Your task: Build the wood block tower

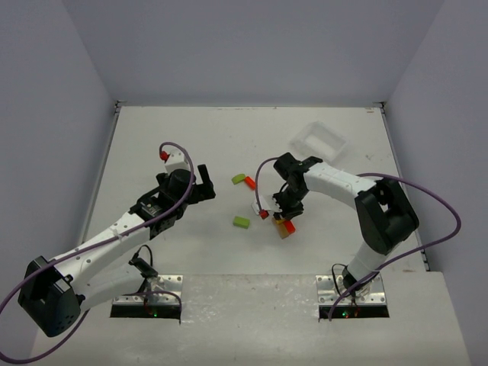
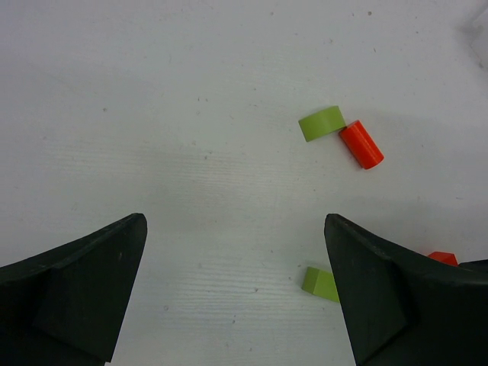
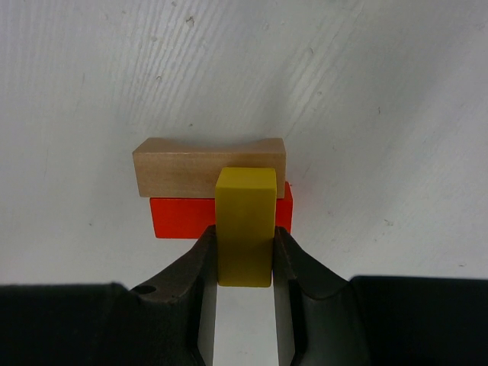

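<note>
- Right hand (image 3: pixel 244 248) grips the yellow block (image 3: pixel 245 217) upright, just over the tower (image 1: pixel 286 227) mid-way across the worktop (image 1: pixel 191 137): tan block (image 3: pixel 206 168) against red block (image 3: pixel 179 217), stacked or side by side I cannot tell.
- I judge a nudge the main risk: yellow lowered off-centre could shove tan off red.
- Let go tilted, yellow may topple.
- Left hand (image 2: pixel 235 229) hangs wide open, empty, well apart from the tower.
</note>
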Controlling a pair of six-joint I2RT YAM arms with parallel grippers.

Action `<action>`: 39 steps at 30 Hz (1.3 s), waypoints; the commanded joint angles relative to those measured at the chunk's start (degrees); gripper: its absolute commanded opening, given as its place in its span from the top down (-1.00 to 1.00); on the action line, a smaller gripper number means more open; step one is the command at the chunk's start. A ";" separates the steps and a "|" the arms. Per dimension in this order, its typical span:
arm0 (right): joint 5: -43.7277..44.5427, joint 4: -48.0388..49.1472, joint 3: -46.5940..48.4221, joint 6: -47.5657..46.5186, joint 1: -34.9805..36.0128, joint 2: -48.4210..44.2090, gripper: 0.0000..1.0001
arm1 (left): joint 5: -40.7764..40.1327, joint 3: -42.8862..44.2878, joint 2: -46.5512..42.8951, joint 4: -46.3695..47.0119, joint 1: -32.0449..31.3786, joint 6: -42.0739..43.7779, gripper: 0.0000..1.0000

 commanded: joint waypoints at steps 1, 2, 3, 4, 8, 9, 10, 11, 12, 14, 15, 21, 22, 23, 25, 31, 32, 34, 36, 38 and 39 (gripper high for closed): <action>-1.85 2.52 -0.06 -0.35 0.05 -1.28 0.62 | -1.05 1.28 -0.69 1.68 0.58 0.77 -1.00; -2.11 2.75 -0.29 -0.33 0.05 -1.37 0.61 | -1.02 1.28 -0.55 1.79 0.58 0.77 -1.00; -2.20 2.85 -0.38 -0.34 0.05 -1.35 0.61 | -1.02 1.30 -0.49 1.80 0.58 0.77 -1.00; -2.20 2.98 -0.38 -0.47 0.05 -1.22 0.61 | -1.02 1.43 -0.03 1.87 0.58 0.84 -1.00; -1.64 2.78 -0.09 -0.50 0.05 -0.67 0.59 | -1.05 1.85 0.89 1.58 0.66 0.85 -1.00; -1.53 2.83 -0.22 -0.53 0.05 -0.67 0.57 | -1.13 1.93 0.95 1.55 0.64 0.85 -1.00; -1.36 2.94 -0.37 -0.59 0.05 -0.69 0.57 | -1.25 1.96 0.95 1.61 0.58 0.85 -1.00; -1.18 3.13 -0.63 -0.62 0.07 -0.79 0.56 | -1.48 1.92 0.96 1.57 0.58 0.85 -1.00; -1.03 2.98 -0.89 -0.73 0.12 -0.89 0.57 | -1.85 1.97 1.02 1.41 0.58 0.85 -1.00; -1.23 2.66 -1.17 -0.76 0.14 -1.28 0.56 | -2.25 1.99 1.13 1.00 0.58 0.77 -1.00; -1.26 2.61 -1.26 -0.78 0.14 -1.31 0.56 | -2.25 1.99 1.21 1.01 0.58 0.77 -1.00; -2.58 1.28 -1.79 -1.00 0.14 -3.02 0.55 | -2.22 2.08 1.21 1.09 0.58 0.77 -1.00; -2.77 1.34 -1.94 -0.94 0.16 -3.19 0.55 | -2.25 2.10 1.21 1.09 0.58 0.74 -1.00; -3.01 1.34 -2.06 -0.94 0.20 -3.31 0.54 | -2.25 2.14 1.21 1.09 0.58 0.70 -1.00; -3.47 1.28 -2.07 -0.88 0.23 -3.33 0.54 | -2.19 2.16 1.27 1.09 0.58 0.68 -1.00; -4.17 0.69 -1.52 -0.24 0.18 -2.91 0.51 | -2.30 2.07 1.69 1.26 0.58 0.68 -1.00; -4.14 0.58 -1.55 -0.24 0.23 -2.84 0.50 | -2.25 2.14 1.82 1.24 0.58 0.68 -1.00; -3.77 1.18 -2.03 -0.24 0.23 -2.78 0.49 | -2.25 2.08 2.01 1.18 0.64 0.68 -1.00; -3.48 1.78 -2.50 -0.31 0.23 -2.71 0.48 | -2.25 2.08 2.09 1.11 0.59 0.68 -1.00; -3.34 2.06 -2.72 -0.27 0.17 -2.66 0.46 | -2.34 2.13 2.03 1.09 0.58 0.68 -1.00; -3.38 2.21 -2.75 -0.20 0.18 -2.61 0.44 | -2.38 2.12 2.00 1.09 0.58 0.68 -1.00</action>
